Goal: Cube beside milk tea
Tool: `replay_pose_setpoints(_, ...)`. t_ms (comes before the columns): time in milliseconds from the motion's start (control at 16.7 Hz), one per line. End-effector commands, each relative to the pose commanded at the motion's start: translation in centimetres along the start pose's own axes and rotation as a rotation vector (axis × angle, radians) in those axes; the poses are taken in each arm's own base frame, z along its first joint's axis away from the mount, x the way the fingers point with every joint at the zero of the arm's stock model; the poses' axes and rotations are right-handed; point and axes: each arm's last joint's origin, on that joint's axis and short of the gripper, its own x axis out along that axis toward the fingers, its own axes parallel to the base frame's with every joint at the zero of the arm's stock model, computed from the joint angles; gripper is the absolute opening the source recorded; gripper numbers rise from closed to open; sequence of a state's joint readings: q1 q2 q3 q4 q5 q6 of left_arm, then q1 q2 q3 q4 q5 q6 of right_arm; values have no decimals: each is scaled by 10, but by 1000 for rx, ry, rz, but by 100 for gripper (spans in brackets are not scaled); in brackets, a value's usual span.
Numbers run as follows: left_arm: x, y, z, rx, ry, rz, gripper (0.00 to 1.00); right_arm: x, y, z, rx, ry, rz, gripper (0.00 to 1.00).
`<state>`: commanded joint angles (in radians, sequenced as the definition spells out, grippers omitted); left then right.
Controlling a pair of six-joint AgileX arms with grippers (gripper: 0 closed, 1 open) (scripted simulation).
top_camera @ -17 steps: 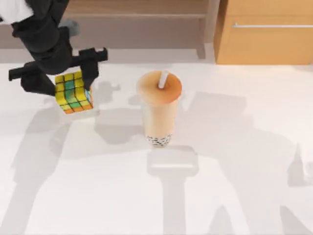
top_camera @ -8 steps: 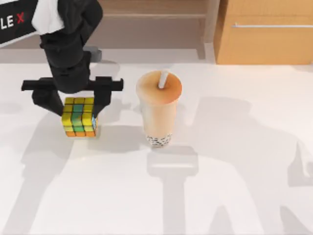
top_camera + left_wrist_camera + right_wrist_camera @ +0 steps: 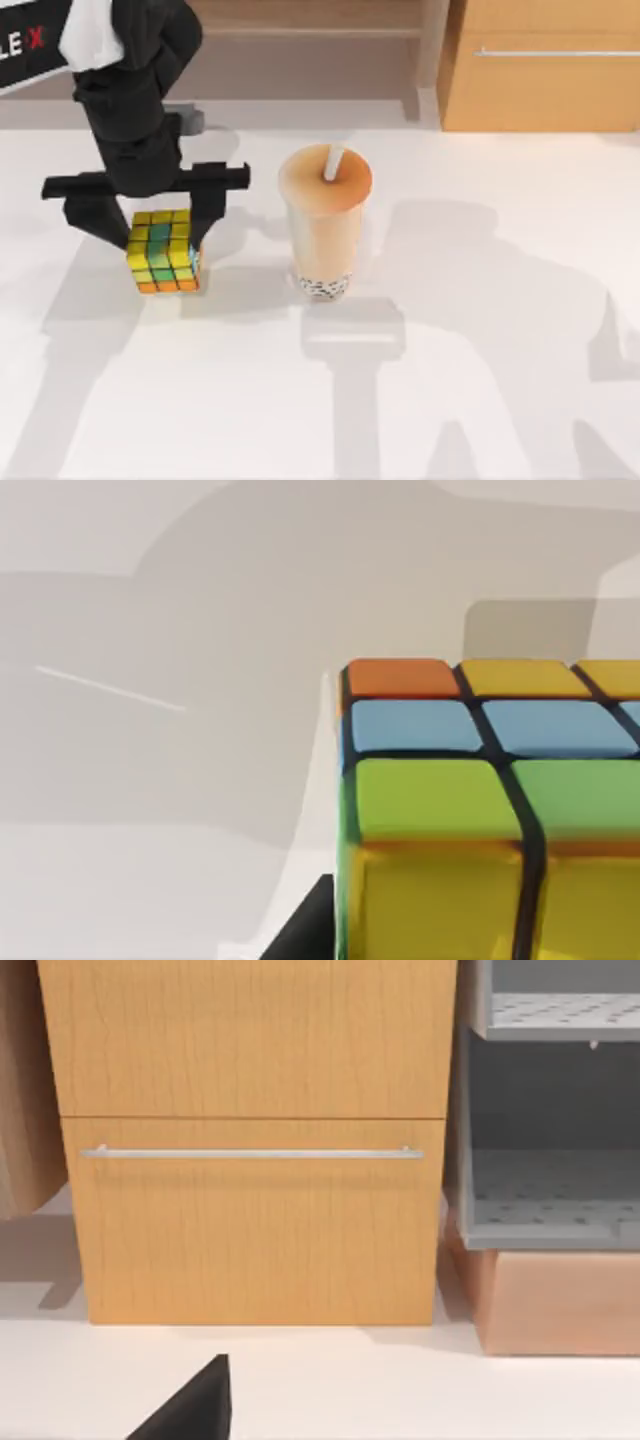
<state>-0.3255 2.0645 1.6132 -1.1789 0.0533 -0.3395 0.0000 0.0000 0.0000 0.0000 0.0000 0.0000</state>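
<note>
cube (image 3: pixel 163 251) left-centre of frame, light, rigid, slick | left gripper (image 3: pixel 160 232) jaws clamped on opposite flat faces | milk tea (image 3: pixel 325 222) mid-frame, tippy

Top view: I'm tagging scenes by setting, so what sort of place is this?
Probably a simulated kitchen or café counter: a white table, a wooden drawer cabinet behind it, and the milk tea beside the cube.

Cube (image 3: pixel 162 250) and left end effector (image 3: pixel 150 222) lower, nearer the table (image 3: pixel 480 380)

Glossy plastic cube (image 3: pixel 162 252) on a matt white table (image 3: pixel 480 380) — wood-grain cabinet (image 3: pixel 250 1140) behind, metal handle (image 3: pixel 250 1153).
</note>
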Motion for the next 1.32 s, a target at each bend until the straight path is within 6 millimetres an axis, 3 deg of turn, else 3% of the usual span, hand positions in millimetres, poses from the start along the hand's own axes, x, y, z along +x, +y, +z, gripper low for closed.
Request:
replay_pose_setpoints(420, 3, 4, -5, -1, 5, -24, 0, 0, 0, 0, 0, 0, 0, 100)
replay_pose_setpoints(840, 4, -6, 1, 50, -81, 26, 0, 0, 0, 0, 0, 0, 0, 100)
replay_pose_setpoints(1080, 18, -7, 4, 43, -64, 49, 0, 0, 0, 0, 0, 0, 0, 100)
replay_pose_setpoints(1320, 18, -7, 4, 43, -64, 49, 0, 0, 0, 0, 0, 0, 0, 100)
